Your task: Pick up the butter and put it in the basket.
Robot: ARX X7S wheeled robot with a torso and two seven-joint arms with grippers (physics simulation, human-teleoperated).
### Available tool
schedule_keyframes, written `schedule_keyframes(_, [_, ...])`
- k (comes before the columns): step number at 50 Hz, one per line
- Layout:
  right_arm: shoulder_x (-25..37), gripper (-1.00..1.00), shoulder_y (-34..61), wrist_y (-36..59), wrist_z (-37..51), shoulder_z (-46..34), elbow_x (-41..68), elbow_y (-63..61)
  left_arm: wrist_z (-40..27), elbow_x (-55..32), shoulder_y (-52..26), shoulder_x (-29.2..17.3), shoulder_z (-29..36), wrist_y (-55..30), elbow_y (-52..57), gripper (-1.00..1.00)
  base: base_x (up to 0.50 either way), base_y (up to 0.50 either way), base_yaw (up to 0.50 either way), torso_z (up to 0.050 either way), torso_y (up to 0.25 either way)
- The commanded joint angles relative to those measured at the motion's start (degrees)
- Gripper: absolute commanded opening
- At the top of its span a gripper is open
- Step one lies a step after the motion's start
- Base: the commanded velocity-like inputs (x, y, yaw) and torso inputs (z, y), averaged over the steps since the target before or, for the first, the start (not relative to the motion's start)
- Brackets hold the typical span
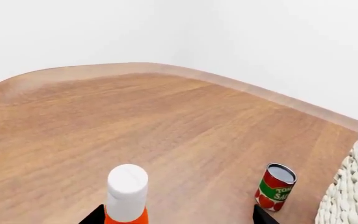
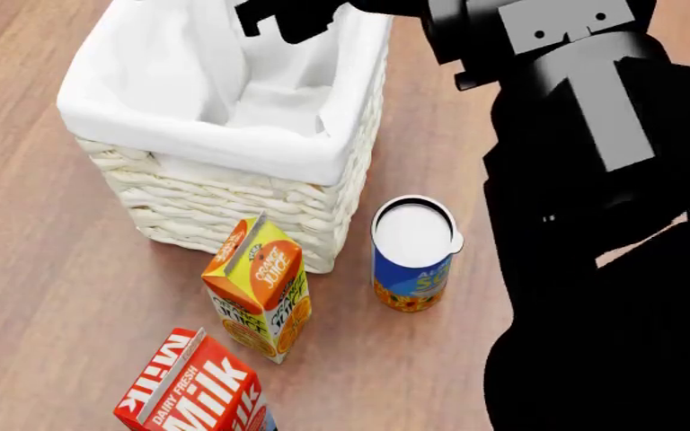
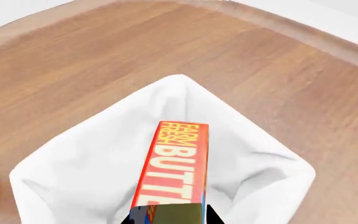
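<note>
Holding: butter is in my right pincer, jaws clamped on its near end; only the dark jaw tips show at the frame edge.
Butter position: directly above the basket opening, over the white cloth lining, not yet resting on it as far as I can judge.
Long axis: runs straight out from the right pincer, "FARM FRESH" end pointing away, toward the far corner of the basket.
Key relation: box sits over the middle of the lining, walls on all sides, so my read is that releasing lets it drop inside.
Head view: right arm reaches over the basket's right rim; butter is hidden there.
Nearer arm: right, already carrying; left is well apart.
Left pincer: only two dark tips visible either side of a white-capped bottle, gripping nothing visible; spread apart.
Risk: long box could lean on a wall if it lands on end.
Table: milk carton, juice carton, blue can stand outside the basket.
</note>
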Motion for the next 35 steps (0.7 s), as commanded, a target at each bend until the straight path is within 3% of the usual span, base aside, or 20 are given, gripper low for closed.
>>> schedule_keyframes(1, [-0.4,-1.0,1.85,-1.52,-2.07,-14.52,15.45,-1.26,-0.42,-0.11,0.36,-0.05,0.03,-0.04,0.32,1.0,0.0,0.0,0.0,0.0,0.0])
schedule_keyframes(14, [-0.4,-1.0,3.01,0.94,-0.27,-19.87,20.24,-1.91,-1.39,-0.51,0.69,-0.11,0.08,-0.73,1.2,1.0,0.0,0.0,0.0,0.0,0.002])
schedule_keyframes(35, [-0.4,-1.0,2.39,5.73,-1.87,-20.25,18.42,-3.36,-3.33,-1.43,1.82,-0.16,0.06,-2.02,3.77,1.0,0.0,0.0,0.0,0.0,0.001])
